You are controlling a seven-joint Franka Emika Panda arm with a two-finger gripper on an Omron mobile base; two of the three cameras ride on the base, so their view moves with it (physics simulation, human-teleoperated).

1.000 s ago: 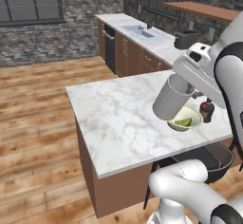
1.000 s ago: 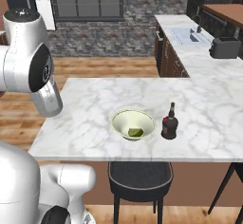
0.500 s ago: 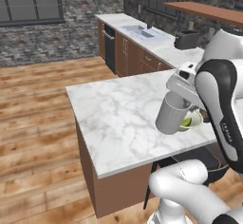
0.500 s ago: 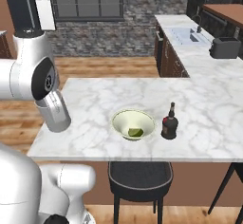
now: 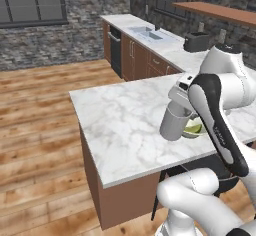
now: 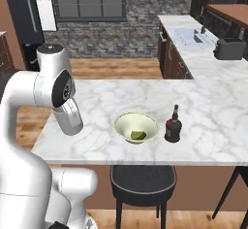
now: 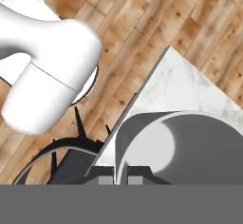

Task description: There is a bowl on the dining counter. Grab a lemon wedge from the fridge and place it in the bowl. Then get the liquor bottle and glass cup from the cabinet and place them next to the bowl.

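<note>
Left base view: the gripper (image 5: 176,102), clamped on the rim of the glass cup (image 5: 174,123), carries it tilted above the dining counter (image 5: 125,125); the bowl (image 5: 196,129) sits just beside the cup at 3 o'clock.

Right base view: the cup hangs at 9 o'clock of the bowl, which holds the lemon wedge (image 6: 138,135); the liquor bottle (image 6: 173,125) stands upright at the bowl's 3 o'clock, near it.

Hand view: the cup's open mouth faces the camera, the rim pinched between the fingertips (image 7: 107,179).
</note>
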